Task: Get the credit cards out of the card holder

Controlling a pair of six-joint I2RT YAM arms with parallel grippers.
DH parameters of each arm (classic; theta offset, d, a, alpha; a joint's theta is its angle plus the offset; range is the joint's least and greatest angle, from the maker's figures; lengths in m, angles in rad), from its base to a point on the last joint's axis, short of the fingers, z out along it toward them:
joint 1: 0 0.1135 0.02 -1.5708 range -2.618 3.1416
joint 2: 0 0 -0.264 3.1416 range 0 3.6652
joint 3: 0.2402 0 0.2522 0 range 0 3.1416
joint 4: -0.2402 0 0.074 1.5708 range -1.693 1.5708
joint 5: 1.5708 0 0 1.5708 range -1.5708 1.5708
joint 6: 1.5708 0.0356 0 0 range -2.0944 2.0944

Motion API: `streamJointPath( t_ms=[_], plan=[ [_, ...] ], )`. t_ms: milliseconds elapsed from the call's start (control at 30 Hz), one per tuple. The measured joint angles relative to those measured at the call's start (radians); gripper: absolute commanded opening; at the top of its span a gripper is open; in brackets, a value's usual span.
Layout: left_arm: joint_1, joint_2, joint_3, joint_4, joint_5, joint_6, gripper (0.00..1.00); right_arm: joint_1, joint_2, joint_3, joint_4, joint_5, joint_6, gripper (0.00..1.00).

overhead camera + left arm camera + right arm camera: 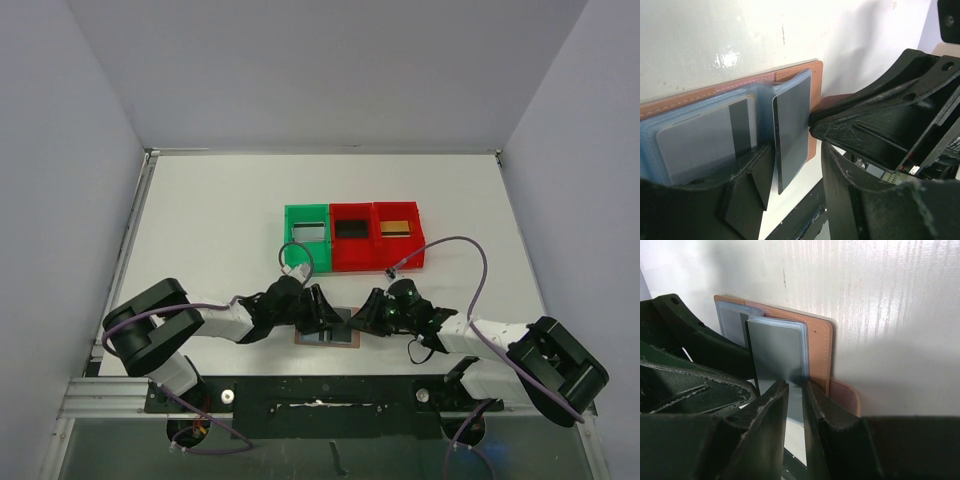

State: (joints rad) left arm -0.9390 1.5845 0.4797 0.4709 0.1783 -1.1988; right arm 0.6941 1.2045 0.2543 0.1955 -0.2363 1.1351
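Note:
The brown card holder (328, 341) lies open at the table's near edge, between both grippers. In the left wrist view, one grey striped card (700, 142) sits in its left blue-grey pocket. A dark grey card (792, 120) sits in the right pocket. My left gripper (796, 165) is open, and that card's lower corner hangs between its fingers without touching them. My right gripper (796, 387) is at the right pocket's outer edge. Its jaws are narrowed, with a slit still showing. The holder's leather edge (817, 340) and strap tab lie beside the right finger.
At mid-table stands a row of three bins. The green bin (290, 225) holds a silver-grey card, the middle red bin (336, 250) a black card and the right red bin (416, 240) a gold card. The black metal base rail (320, 400) runs just in front of the holder.

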Motion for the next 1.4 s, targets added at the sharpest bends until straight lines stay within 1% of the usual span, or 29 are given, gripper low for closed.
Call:
streamJointPath(
  t_ms=[67,133,167,267,400,567,633,767,1000,1400],
  plan=[
    [0.005,0.002,-0.020,0.038,0.005,-0.013,0.33,0.000,0.011,-0.004,0.024,-0.008,0.002,0.21],
    [0.011,0.008,-0.043,0.076,0.009,-0.028,0.24,0.000,0.019,-0.004,0.036,-0.013,0.003,0.21],
    [0.012,0.010,-0.048,0.085,0.010,-0.034,0.22,-0.001,0.022,-0.004,0.041,-0.016,0.003,0.21],
    [0.013,0.018,-0.056,0.094,0.010,-0.042,0.21,-0.001,0.024,-0.004,0.043,-0.016,0.003,0.21],
    [0.012,0.018,-0.056,0.094,0.009,-0.048,0.27,-0.001,0.024,-0.004,0.040,-0.014,0.005,0.21],
    [0.012,-0.003,-0.066,0.090,0.009,-0.050,0.27,-0.001,0.023,-0.004,0.036,-0.011,0.010,0.21],
    [0.012,-0.014,-0.074,0.088,0.009,-0.051,0.25,-0.001,0.023,-0.004,0.035,-0.011,0.011,0.21],
    [0.012,-0.046,-0.095,0.094,0.008,-0.058,0.14,-0.001,0.023,-0.003,0.035,-0.011,0.011,0.21],
    [0.012,-0.057,-0.132,0.114,0.006,-0.082,0.02,-0.001,0.023,-0.002,0.032,-0.010,0.011,0.21],
    [0.016,-0.070,-0.148,0.147,0.010,-0.103,0.00,0.000,0.024,0.000,0.027,-0.010,0.011,0.21]
  ],
)
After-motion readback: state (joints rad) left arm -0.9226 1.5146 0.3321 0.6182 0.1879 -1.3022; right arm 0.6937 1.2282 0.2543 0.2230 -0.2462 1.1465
